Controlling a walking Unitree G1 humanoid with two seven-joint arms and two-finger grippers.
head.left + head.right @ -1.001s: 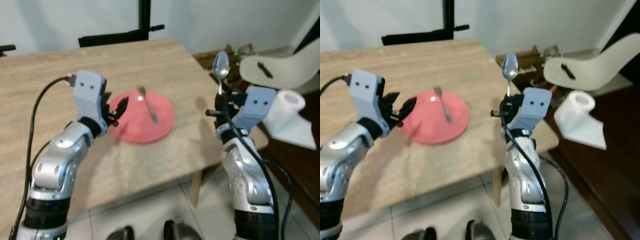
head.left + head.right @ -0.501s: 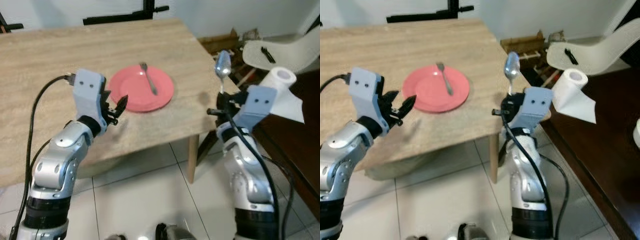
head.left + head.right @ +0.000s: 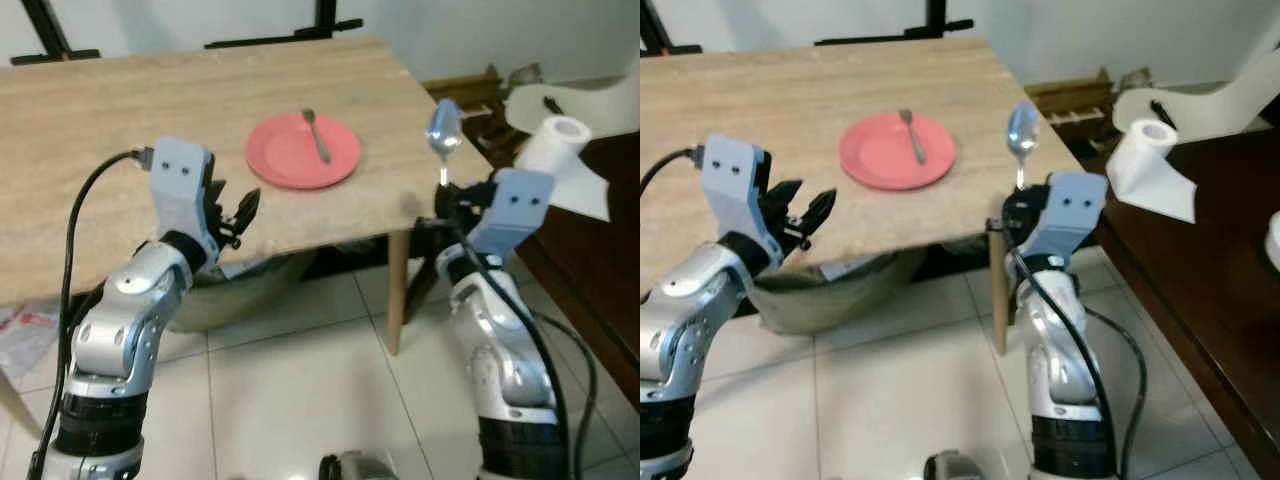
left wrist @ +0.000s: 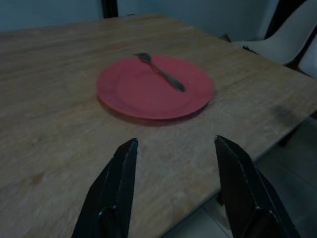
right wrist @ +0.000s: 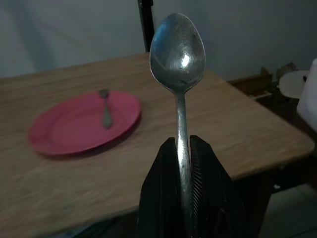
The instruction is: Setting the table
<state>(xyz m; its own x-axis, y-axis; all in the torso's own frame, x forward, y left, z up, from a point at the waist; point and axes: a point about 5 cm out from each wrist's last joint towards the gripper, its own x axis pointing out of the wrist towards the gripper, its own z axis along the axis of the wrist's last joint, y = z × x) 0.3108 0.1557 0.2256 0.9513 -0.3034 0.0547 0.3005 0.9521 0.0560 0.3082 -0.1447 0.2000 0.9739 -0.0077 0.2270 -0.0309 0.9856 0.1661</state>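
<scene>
A red plate (image 3: 290, 155) lies on the wooden table (image 3: 120, 110) toward its right side, with a metal fork (image 3: 318, 135) resting across it. My right gripper (image 3: 441, 203) is shut on a metal spoon (image 3: 443, 130), holding it upright with the bowl up, just off the table's right front corner. In the right wrist view the spoon (image 5: 179, 54) stands between the shut fingers (image 5: 203, 168). My left gripper (image 3: 240, 215) is open and holds nothing, hovering at the table's front edge, left of the plate (image 4: 154, 87).
A white paper roll (image 3: 553, 150) sits on a dark surface at the right, with a white chair (image 3: 580, 95) behind it. A tan bag (image 3: 830, 285) lies under the table on the tiled floor (image 3: 300, 400). Black stand legs (image 3: 290, 30) show behind the table.
The camera has drawn back from the table, so the plate and table sit farther up in view and more floor shows. Both grippers hold the same pose.
</scene>
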